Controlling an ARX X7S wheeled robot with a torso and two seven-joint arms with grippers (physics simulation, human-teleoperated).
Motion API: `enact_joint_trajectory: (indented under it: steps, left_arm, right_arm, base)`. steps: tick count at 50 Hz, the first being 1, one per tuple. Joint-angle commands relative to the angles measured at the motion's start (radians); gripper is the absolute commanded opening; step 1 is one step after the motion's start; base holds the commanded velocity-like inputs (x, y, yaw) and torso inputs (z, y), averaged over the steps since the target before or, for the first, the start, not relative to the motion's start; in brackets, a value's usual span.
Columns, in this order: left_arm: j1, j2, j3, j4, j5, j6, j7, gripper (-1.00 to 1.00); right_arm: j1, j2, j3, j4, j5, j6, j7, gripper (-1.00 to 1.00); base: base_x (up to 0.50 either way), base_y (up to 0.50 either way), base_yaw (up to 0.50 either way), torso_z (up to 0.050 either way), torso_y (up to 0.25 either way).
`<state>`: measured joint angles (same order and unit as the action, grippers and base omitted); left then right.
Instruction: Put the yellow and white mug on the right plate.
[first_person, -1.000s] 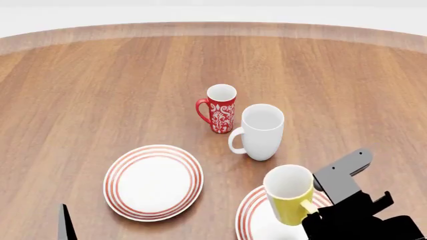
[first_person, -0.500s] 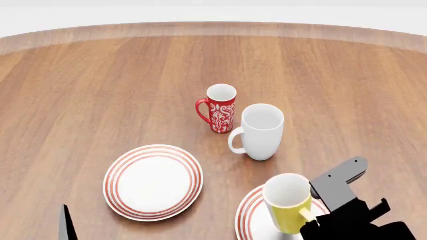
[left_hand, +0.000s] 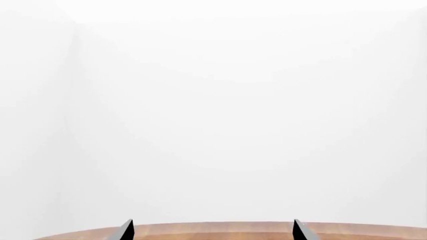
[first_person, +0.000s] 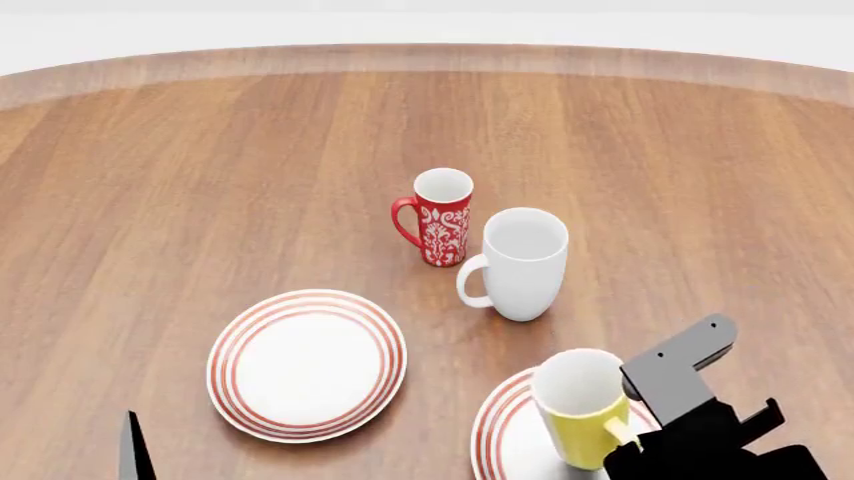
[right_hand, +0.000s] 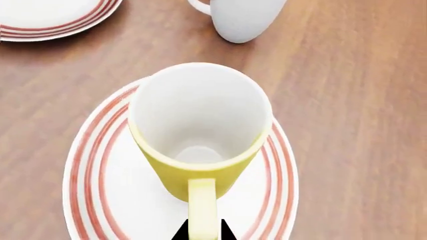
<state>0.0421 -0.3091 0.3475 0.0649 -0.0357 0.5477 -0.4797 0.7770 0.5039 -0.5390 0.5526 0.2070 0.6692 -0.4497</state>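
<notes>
The right tool (right_hand: 200, 235) pinches the handle of the yellow and white mug (right_hand: 200, 130), which stands upright ahead of it, directly over the right plate (right_hand: 100, 200); whether its base touches is unclear.

Short ceramic mug (first_person: 579, 411), yellow outside, white inside; round white plates (first_person: 306, 364) with thin red rings; red floral mug (first_person: 439, 217); tall white mug (first_person: 522, 263); brown wooden table (first_person: 200, 180).

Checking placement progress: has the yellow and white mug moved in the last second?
Yes. The yellow and white mug has dropped lower over the right plate, farther from the white mug.
</notes>
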Motion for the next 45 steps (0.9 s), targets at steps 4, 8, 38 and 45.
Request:
enact_joint_trajectory:
  steps: [4,8,38,45]
  left_arm:
    - [-0.004,-0.002,0.004,-0.010,-0.002,0.006,-0.003,1.00]
    - [-0.005,-0.003,0.005,-0.012,-0.003,0.007,-0.003,1.00]
    - [-0.014,-0.006,0.008,-0.018,-0.009,0.004,-0.014,1.00]
    - [-0.012,-0.008,0.010,-0.013,-0.008,0.001,-0.016,1.00]
  right_arm:
    - [0.003,-0.002,-0.007,0.006,-0.010,-0.010,0.002,-1.00]
    - [0.000,0.001,-0.010,-0.001,-0.011,-0.006,0.001,1.00]
    - [-0.008,0.005,-0.008,-0.014,-0.004,-0.006,0.006,1.00]
    - [-0.080,0.079,0.086,-0.252,0.072,0.083,0.045,1.00]
  base:
    - [0.00,0.00,0.00,0.000,0.002]
    - [0.00,0.00,0.00,0.000,0.000]
    - [0.00,0.00,0.00,0.000,0.000]
    - [0.00,0.00,0.00,0.000,0.000]
